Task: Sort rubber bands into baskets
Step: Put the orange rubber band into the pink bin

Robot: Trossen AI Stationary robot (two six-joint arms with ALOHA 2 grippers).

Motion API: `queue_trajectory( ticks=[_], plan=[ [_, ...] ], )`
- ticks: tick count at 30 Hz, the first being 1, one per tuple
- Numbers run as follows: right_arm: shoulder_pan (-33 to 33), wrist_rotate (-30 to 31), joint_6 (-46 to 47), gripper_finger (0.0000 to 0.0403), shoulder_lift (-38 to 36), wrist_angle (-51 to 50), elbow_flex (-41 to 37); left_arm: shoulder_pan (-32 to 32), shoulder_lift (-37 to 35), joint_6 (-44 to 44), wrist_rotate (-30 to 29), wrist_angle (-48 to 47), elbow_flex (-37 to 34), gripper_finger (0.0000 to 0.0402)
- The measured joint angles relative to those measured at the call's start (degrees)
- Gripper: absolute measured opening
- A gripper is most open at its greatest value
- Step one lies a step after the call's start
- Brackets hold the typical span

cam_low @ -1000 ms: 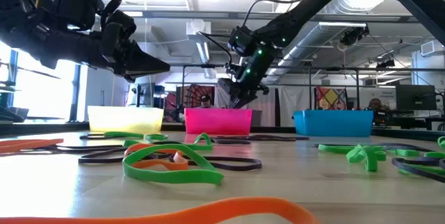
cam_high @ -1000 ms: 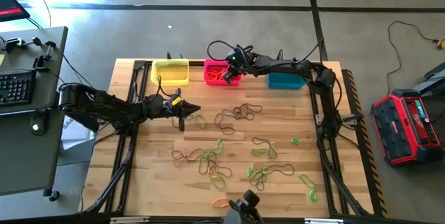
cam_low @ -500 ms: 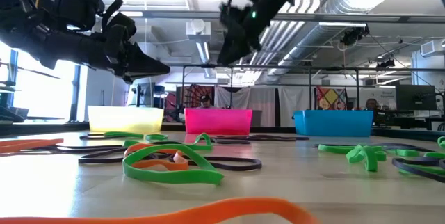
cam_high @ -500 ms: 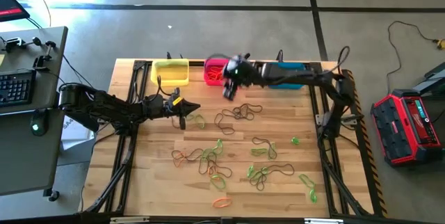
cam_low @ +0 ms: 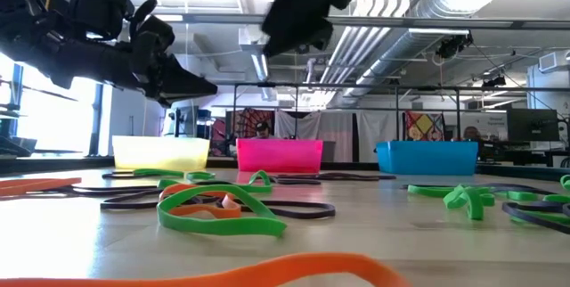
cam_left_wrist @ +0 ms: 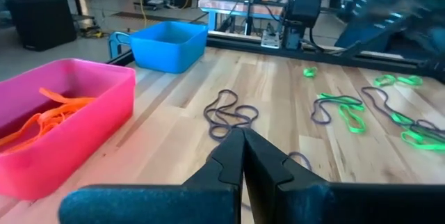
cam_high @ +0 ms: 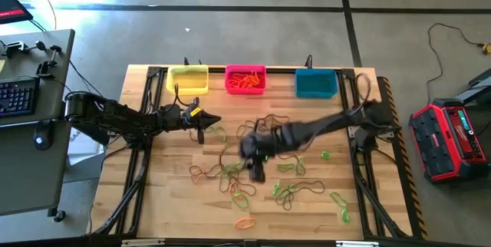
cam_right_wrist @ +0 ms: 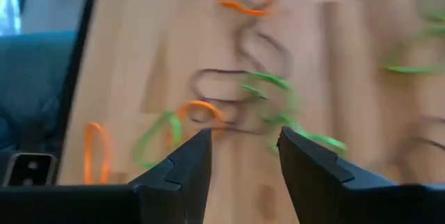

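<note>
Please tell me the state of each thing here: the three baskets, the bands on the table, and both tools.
pink basket: holds orange bands
yellow basket: looks empty
blue basket: looks empty
rubber bands: loose on the table, unsorted
left tool: shut, holding nothing, above the table
right tool: open, empty, over the bands

Right claw [cam_high: 255, 172] is blurred above the rubber bands [cam_high: 230, 174].

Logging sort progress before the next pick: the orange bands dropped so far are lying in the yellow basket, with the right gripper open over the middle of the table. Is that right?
Not quite. The orange bands lie in the pink basket, not the yellow basket, which holds no bands that the high view shows. The rest stands: the right gripper is open over the middle of the table.
</note>
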Motion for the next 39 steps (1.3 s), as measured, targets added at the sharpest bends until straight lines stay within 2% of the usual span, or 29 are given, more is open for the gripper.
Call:
queue_trajectory(
  ticks=[6,16,23,32,39],
  plan=[
    [3.44,-0.04,3.16,0.0155,6.52,8.8,0.0,-0.01,0.0,1.74,0.01,0.43,0.0,0.0],
    [3.36,-0.14,1.11,0.0155,13.9,10.24,-0.02,-0.01,0.0,1.22,0.0,0.08,0.0,0.0],
    [3.37,0.0,-0.58,0.0153,15.36,11.19,-0.02,-0.01,0.0,1.71,-1.76,-2.92,0.0,0.0],
    [3.37,-0.1,-3.09,0.0118,16.17,12.93,-0.02,0.02,0.0,0.83,-2.66,-3.73,0.0,0.0],
    [3.43,0.01,-3.97,0.0114,18.74,15.91,0.0,0.02,0.0,0.21,-3.05,-3.79,0.0,0.0]
  ],
)
